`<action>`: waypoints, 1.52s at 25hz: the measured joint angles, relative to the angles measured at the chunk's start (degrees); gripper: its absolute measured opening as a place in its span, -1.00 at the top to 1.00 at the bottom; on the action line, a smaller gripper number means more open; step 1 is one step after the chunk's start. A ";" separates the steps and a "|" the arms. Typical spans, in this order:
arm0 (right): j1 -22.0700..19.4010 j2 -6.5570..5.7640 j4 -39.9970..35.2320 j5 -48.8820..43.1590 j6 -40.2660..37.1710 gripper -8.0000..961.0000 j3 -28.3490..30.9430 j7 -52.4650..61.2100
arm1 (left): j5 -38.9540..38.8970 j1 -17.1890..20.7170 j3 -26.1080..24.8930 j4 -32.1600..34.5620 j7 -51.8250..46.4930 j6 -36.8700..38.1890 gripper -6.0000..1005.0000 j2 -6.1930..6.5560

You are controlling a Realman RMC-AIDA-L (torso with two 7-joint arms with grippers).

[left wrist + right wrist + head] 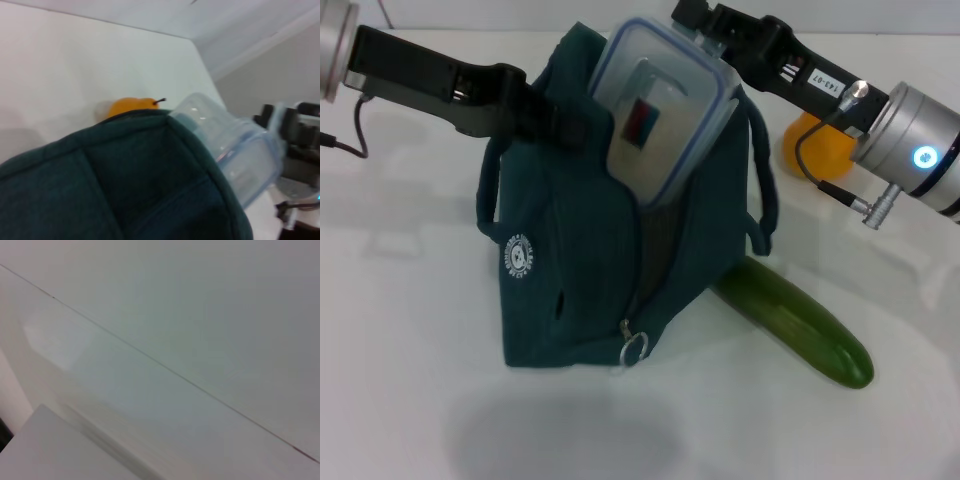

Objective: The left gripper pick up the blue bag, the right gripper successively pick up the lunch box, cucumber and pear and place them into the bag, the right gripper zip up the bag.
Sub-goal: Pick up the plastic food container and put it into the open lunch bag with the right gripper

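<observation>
While the blue bag (590, 260) stands on the white bench (410, 400), its mouth gapes upward. Left gripper (555, 120) fingers clamp the bag's upper edge. Lunch box (660, 110) sits tilted, half inside the bag's mouth; right gripper (705, 30) at its top end, fingers hidden, cannot tell. Cucumber (795, 320) lies against the bag's base. Pear (820, 150) behind the bag, under the right arm.

You have one dark teal fabric bag (580, 270), one clear blue-rimmed plastic lunch box (660, 110), one long dark green cucumber (800, 325) and one orange-yellow pear (810, 148).
</observation>
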 joint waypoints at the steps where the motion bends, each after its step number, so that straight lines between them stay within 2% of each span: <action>1: -0.07 0.00 -0.01 0.00 0.22 0.64 -0.04 -0.02 | -0.63 0.02 -0.01 -0.56 0.08 0.06 0.90 0.12; 9: 0.04 0.00 -0.11 -0.36 5.53 0.62 -3.57 -0.04 | -1.20 0.39 -0.04 -1.76 0.77 -0.14 0.90 0.45; 18: 0.02 0.01 -2.40 -0.37 10.32 0.58 -5.89 -0.04 | 2.55 0.69 0.19 -2.57 1.97 -2.36 0.90 -0.49; 32: -0.30 0.00 -3.58 0.02 10.14 0.53 -5.32 -3.03 | 2.48 0.44 0.04 -3.03 2.49 -2.42 0.90 -0.24; 38: -1.49 0.00 -3.17 0.15 6.89 0.28 -3.00 -4.62 | 2.43 0.40 0.03 -2.91 2.49 -2.41 0.90 -0.14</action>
